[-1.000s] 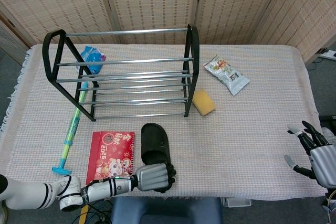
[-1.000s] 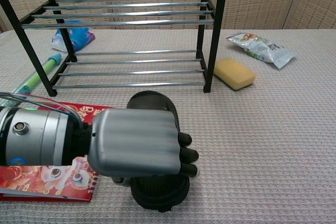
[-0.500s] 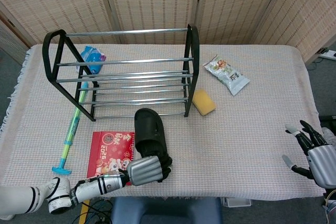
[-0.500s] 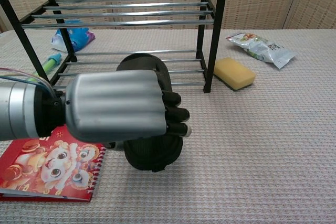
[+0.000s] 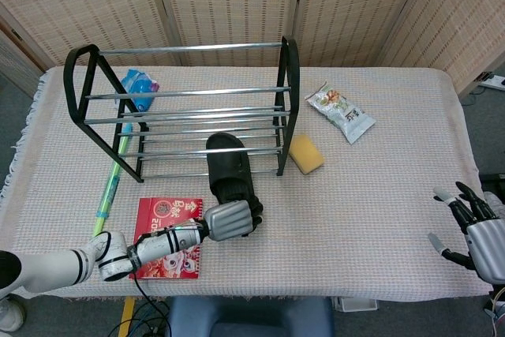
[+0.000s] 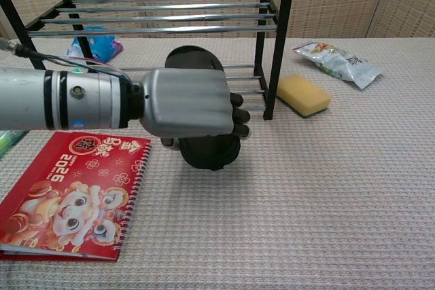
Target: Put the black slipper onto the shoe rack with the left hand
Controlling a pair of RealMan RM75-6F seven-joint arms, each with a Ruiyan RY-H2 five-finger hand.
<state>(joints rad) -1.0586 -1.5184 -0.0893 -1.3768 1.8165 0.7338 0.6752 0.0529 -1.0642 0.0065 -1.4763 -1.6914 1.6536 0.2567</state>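
The left hand [image 6: 194, 103] has its fingers [image 6: 239, 115] wrapped around the heel end of the black slipper [image 5: 227, 165], holding it off the surface [image 5: 379, 171]. The slipper's long axis runs straight away from the fingers, its toe pointing at the lower rails of the shoe rack [image 5: 181, 112] just beyond; the toe looks to be at or over the front rail. The right hand [image 5: 473, 226] waits well apart on the other side, fingers spread and empty.
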